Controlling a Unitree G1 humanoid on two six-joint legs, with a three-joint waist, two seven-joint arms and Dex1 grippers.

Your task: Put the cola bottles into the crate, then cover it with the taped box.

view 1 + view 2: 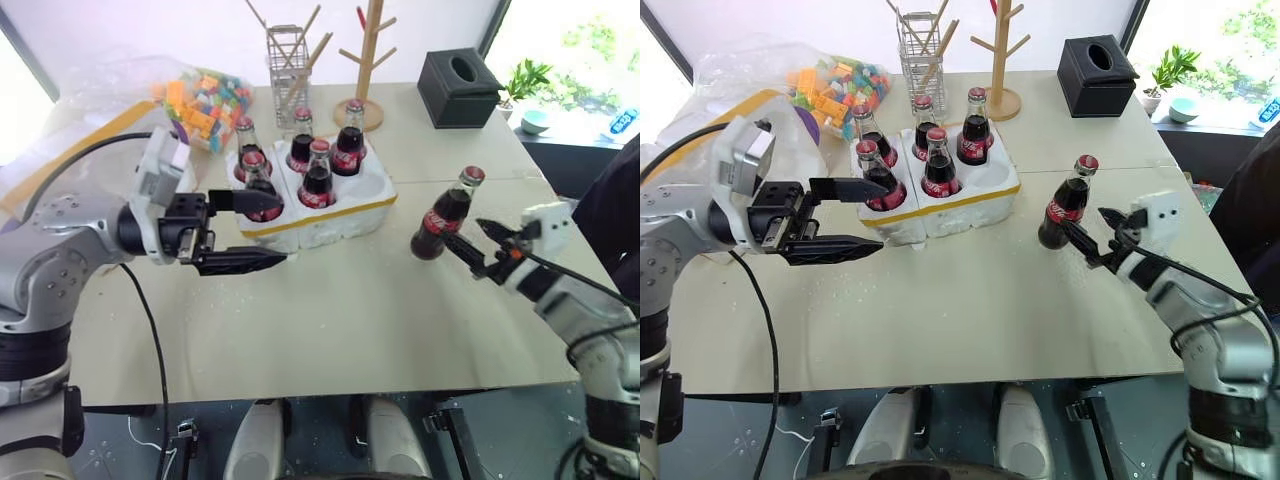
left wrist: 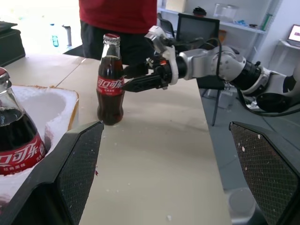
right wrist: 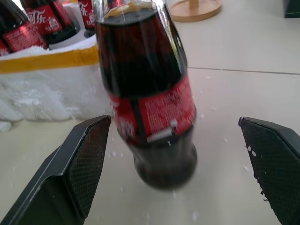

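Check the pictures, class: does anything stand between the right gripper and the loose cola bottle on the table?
Nothing visible does. The right gripper is open, with the loose cola bottle directly ahead of it; only bare table lies between.

Five cola bottles (image 1: 318, 175) in crate (image 1: 345, 212); sixth bottle (image 1: 446, 213) stands toward desk (image 1: 330, 320) right edge, right gripper (image 1: 475, 240) jaws apart beside it.

Left pincer (image 1: 245, 231) open, level; right pincer (image 1: 470, 240) open, level.

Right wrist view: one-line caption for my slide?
Open right claw faces the last cola bottle standing on the table, beside the crate.
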